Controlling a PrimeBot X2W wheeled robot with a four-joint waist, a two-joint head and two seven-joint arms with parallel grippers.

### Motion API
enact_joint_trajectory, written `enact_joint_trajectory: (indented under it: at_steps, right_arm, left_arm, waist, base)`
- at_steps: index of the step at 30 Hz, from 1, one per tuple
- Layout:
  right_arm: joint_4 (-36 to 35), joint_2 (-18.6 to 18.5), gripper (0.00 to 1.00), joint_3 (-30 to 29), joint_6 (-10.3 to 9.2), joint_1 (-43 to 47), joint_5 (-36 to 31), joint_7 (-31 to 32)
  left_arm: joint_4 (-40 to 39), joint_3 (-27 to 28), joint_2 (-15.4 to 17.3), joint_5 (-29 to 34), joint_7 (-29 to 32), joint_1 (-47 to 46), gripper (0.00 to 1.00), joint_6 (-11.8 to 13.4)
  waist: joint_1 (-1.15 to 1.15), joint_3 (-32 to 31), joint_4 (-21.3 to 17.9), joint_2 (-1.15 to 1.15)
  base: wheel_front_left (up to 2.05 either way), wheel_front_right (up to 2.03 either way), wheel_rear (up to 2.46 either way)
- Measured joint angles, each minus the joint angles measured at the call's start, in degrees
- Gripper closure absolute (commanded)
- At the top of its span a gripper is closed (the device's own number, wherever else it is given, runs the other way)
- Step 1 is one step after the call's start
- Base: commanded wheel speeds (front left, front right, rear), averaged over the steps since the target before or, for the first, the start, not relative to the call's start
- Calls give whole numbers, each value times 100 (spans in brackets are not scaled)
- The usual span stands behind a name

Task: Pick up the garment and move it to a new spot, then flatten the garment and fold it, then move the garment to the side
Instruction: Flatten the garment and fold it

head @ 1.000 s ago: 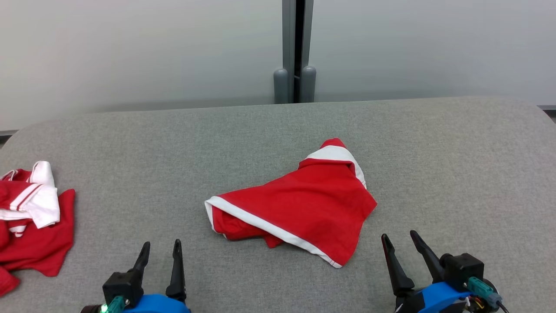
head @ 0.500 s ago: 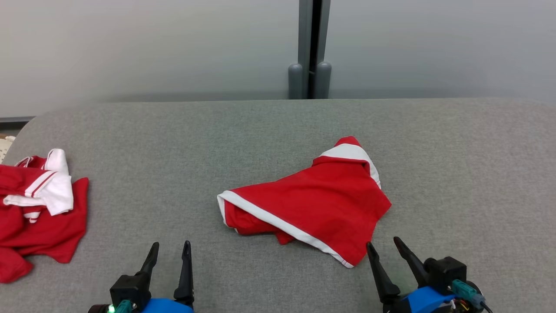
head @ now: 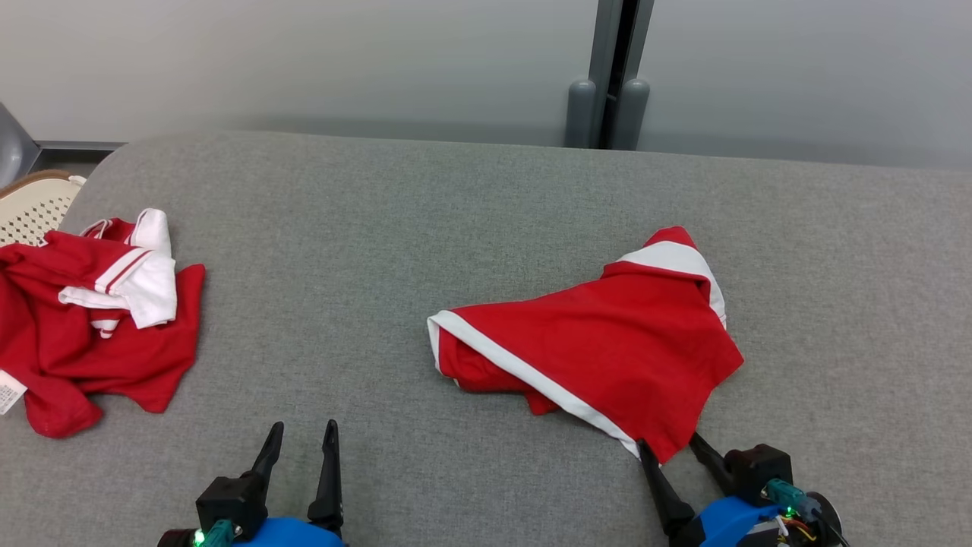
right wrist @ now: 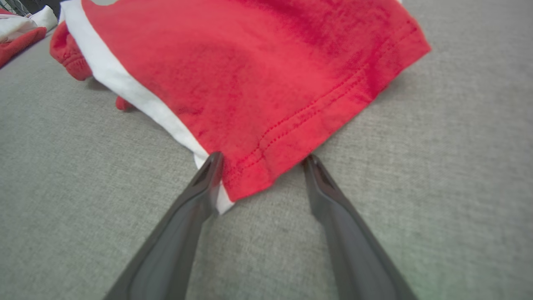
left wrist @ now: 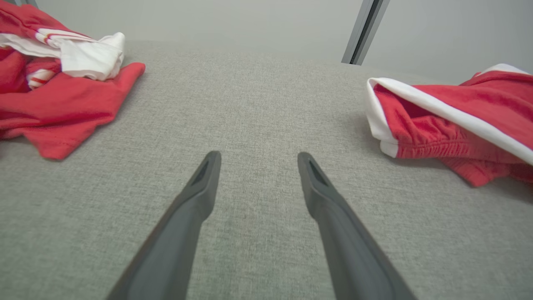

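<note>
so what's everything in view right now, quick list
shorts: one, red with white trim, crumpled on the table right of centre
shirt: one heap, red and white, at the table's left end
table: one, grey fabric top, under both garments
basket: one, cream and perforated, past the table's far left corner
post: one, grey, between pale wall panels behind the table
left gripper: one, dark fingers, open over bare table at the near edge
right gripper: one, dark fingers, open, with the near corner of the shorts between its fingers
</note>
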Motion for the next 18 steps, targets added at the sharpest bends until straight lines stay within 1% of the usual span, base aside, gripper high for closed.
enact_joint_trajectory:
  at_steps: [4,5,6,8,9,13,18]
  right_arm:
    - [124,0,0,143,0,-76,62,-29]
    - [143,-3,67,188,0,-86,93,-38]
    - [132,-7,100,210,0,-100,154,-41]
    - [53,-4,100,120,0,-121,203,-25]
    - [-51,-4,100,-18,0,-114,223,12]
    - [-483,10,100,-835,1,-62,151,14]
    - [-722,5,100,-1760,1,147,-291,15]
  left_arm:
    - [-4,19,1,-4,0,-21,0,-1]
    - [-5,10,1,-10,0,-25,0,-1]
    - [-5,1,0,-11,0,-32,0,-1]
    - [-15,-13,0,-20,0,-49,0,-1]
    - [-22,-20,0,-25,0,-54,0,-1]
    - [-78,-64,0,-31,0,-111,0,-2]
    - [-86,-182,-1,-25,0,-110,0,-10]
  waist:
    - [0,51,-13,0]
    - [0,59,-31,0]
    - [0,66,-53,0]
    - [0,77,-112,0]
    - [0,79,-142,0]
    - [0,47,-249,0]
    - [0,-45,-362,0]
  base:
    - [0,0,0]
    - [0,0,0]
    - [0,0,0]
    - [0,0,0]
    - [0,0,0]
    - [0,0,0]
    - [0,0,0]
